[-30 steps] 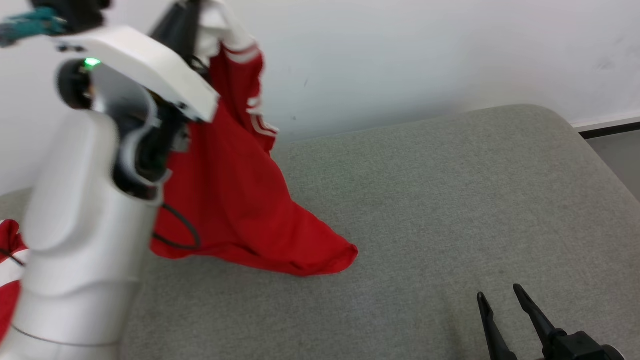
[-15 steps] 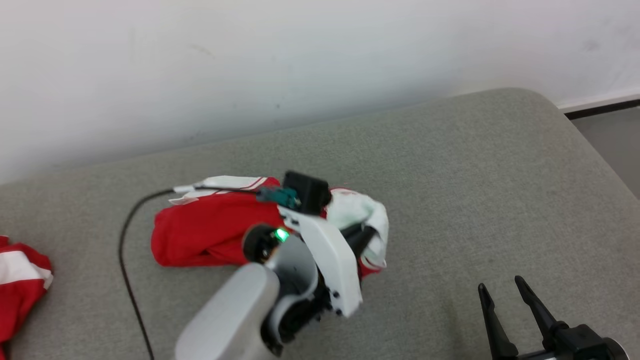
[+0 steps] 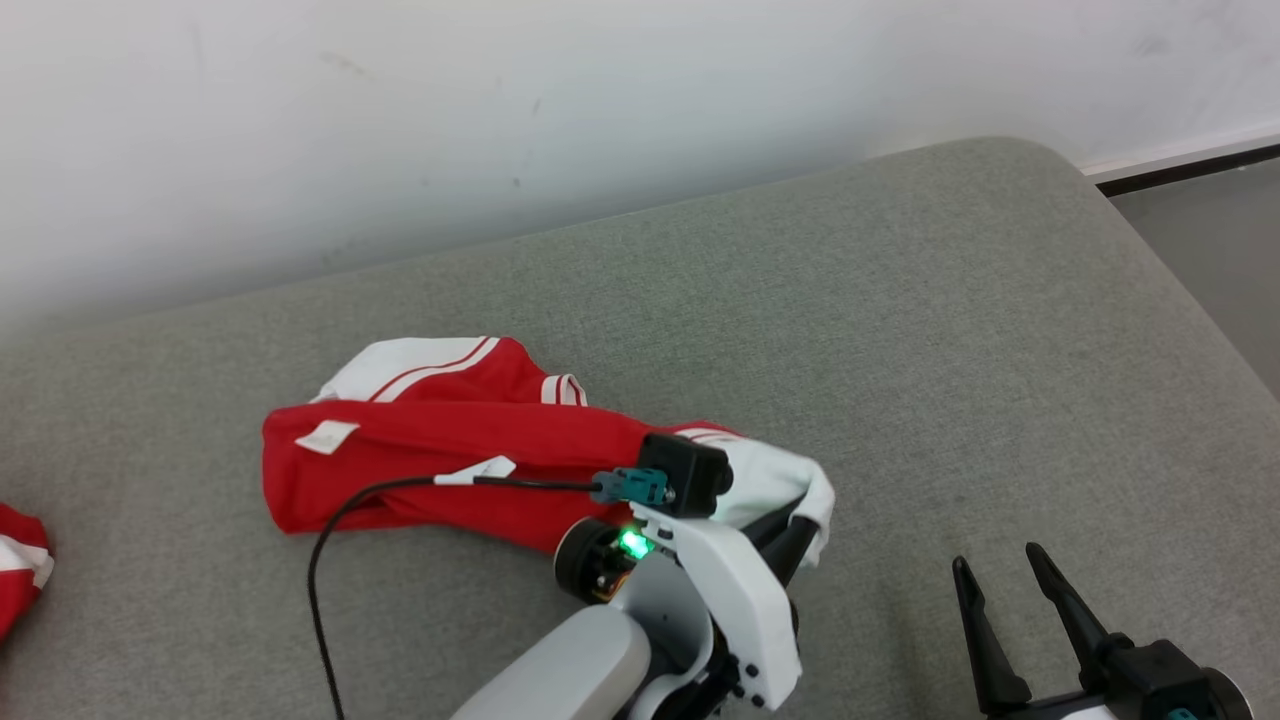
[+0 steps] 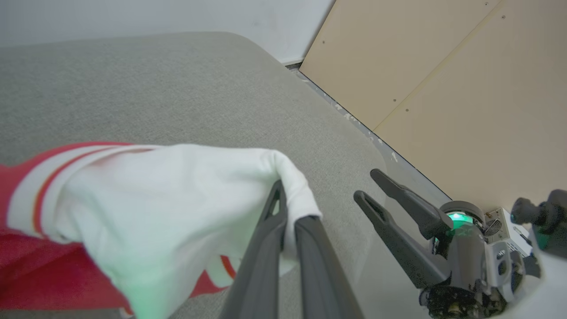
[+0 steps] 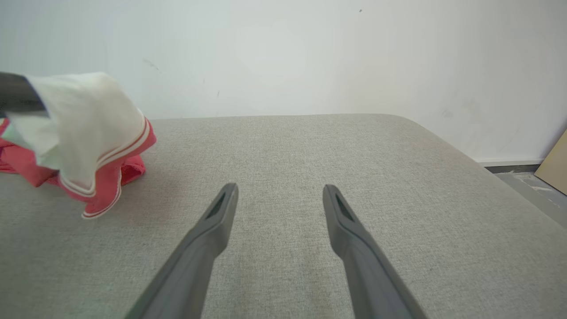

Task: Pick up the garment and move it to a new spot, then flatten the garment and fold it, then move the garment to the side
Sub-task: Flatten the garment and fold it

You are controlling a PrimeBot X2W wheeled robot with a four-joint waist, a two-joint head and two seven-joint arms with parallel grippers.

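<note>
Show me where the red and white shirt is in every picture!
Head view: shirt lies left of centre on the grey cushion.
Left wrist view: lower left, white end pinched by the left gripper.
Right wrist view: upper left edge.
Shared landmark: the cushion's rounded corner.

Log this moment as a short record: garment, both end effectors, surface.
garment: red with white trim, crumpled on the grey cushion
left end effector: shut on the garment's white end
right end effector: open, empty, apart from the garment
surface: grey cushion beside a white wall
other: red-and-white cloth at head view's left edge
</note>
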